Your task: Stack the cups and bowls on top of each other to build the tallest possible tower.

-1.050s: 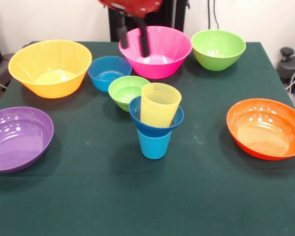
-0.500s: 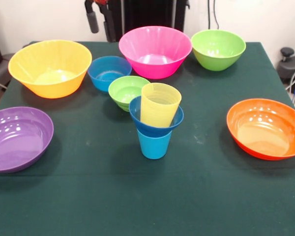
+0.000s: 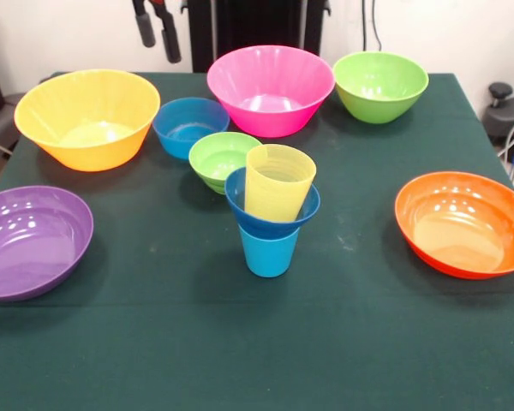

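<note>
Tower (image 3: 271,214): three pieces, mid-table; light blue cup (image 3: 268,251) standing rim-up on the cloth, dark blue bowl (image 3: 271,205) seated on its rim, ribbed yellow cup (image 3: 278,181) standing in that bowl and leaning a little to the picture's right. Small lime green bowl (image 3: 220,157): upright on the table, just behind and left of the tower, its rim partly hidden by the yellow cup; judged the next piece to go on. Light blue bowl (image 3: 190,126): behind it, near the yellow-orange bowl (image 3: 87,116). Larger bowls, pink (image 3: 271,88), green (image 3: 380,84), orange (image 3: 463,222) and purple (image 3: 32,240), ring the table, well apart from the tower. Gripper (image 3: 156,30): at the top edge, high above the far left of the table, fingers spread apart with nothing between them; well clear of tower and green bowl, both lying nearer the camera and to its right. Handling note: take the green bowl by one wall of its rim, lift straight up to avoid brushing the leaning yellow cup, lower it level and centred on that cup's rim; an off-centre release would likely tip the column.
</note>
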Controlling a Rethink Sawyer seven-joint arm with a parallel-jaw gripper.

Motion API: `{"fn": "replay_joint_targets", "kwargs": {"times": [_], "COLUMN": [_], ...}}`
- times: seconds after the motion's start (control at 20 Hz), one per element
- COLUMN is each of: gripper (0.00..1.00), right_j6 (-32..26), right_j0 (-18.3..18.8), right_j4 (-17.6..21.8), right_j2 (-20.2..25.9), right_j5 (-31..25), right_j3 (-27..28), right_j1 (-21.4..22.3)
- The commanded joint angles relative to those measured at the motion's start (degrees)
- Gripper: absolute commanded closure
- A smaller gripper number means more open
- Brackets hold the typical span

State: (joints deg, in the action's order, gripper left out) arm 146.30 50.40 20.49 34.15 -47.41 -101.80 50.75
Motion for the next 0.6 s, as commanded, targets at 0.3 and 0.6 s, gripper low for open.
{"fn": "replay_joint_targets", "kwargs": {"times": [0.3,0.6], "gripper": [0.0,0.0], "right_j6": [-17.7,-17.1], "right_j0": [5.7,6.0], "right_j4": [8.2,11.9], "right_j2": [7.4,11.2], "right_j5": [9.5,11.7], "right_j3": [-18.4,-22.3], "right_j1": [2.7,1.2]}}
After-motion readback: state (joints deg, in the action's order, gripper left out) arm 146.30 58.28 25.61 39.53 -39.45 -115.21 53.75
